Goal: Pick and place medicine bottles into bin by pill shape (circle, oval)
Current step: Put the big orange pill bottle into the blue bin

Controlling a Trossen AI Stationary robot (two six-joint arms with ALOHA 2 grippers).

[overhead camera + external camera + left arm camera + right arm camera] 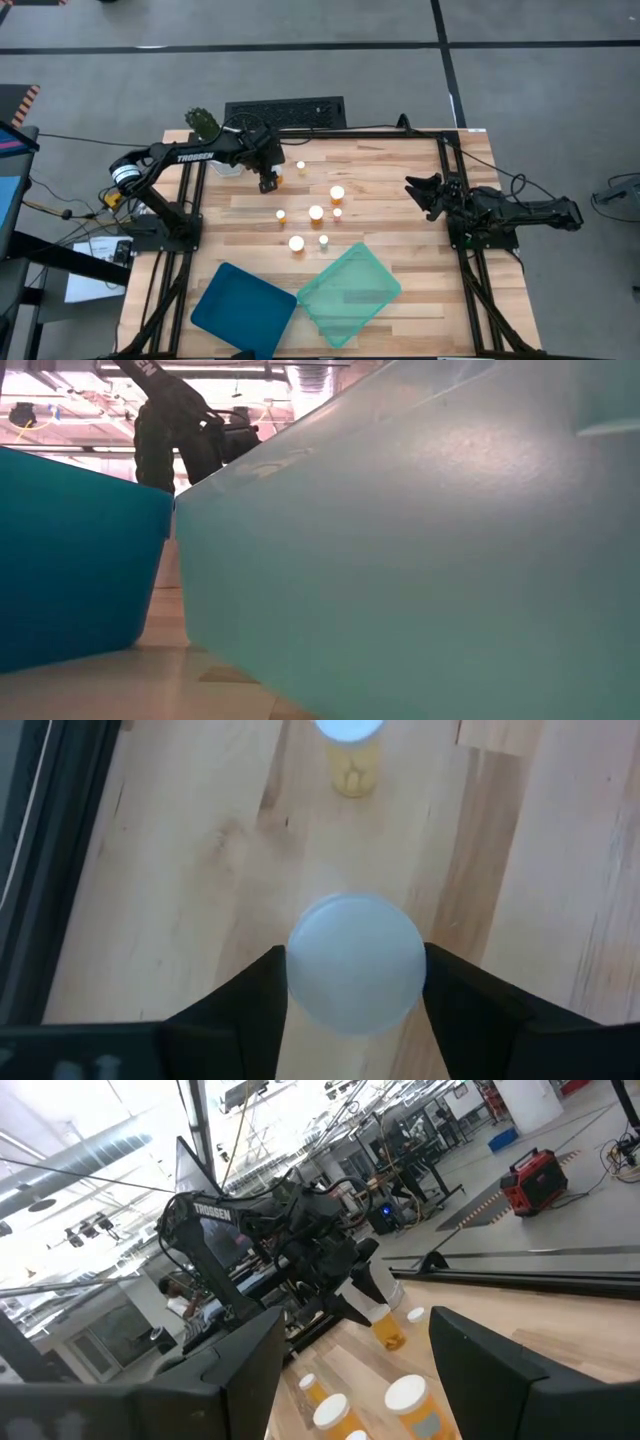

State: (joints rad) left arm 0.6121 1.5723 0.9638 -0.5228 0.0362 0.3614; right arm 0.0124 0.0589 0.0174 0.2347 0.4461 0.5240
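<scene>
Above the table (400,200), left gripper (268,182) grips a bottle (352,963).

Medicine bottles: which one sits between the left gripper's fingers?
The amber white-capped bottle at the far left of the cluster, inside the left gripper; the others stand apart.

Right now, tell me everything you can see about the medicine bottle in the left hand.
The medicine bottle is small and amber-orange with a round white cap. It sits upright between the two dark fingers of the left hand, which is shut on it near the table's back left. In the right wrist view it stands on the wooden table.
</scene>
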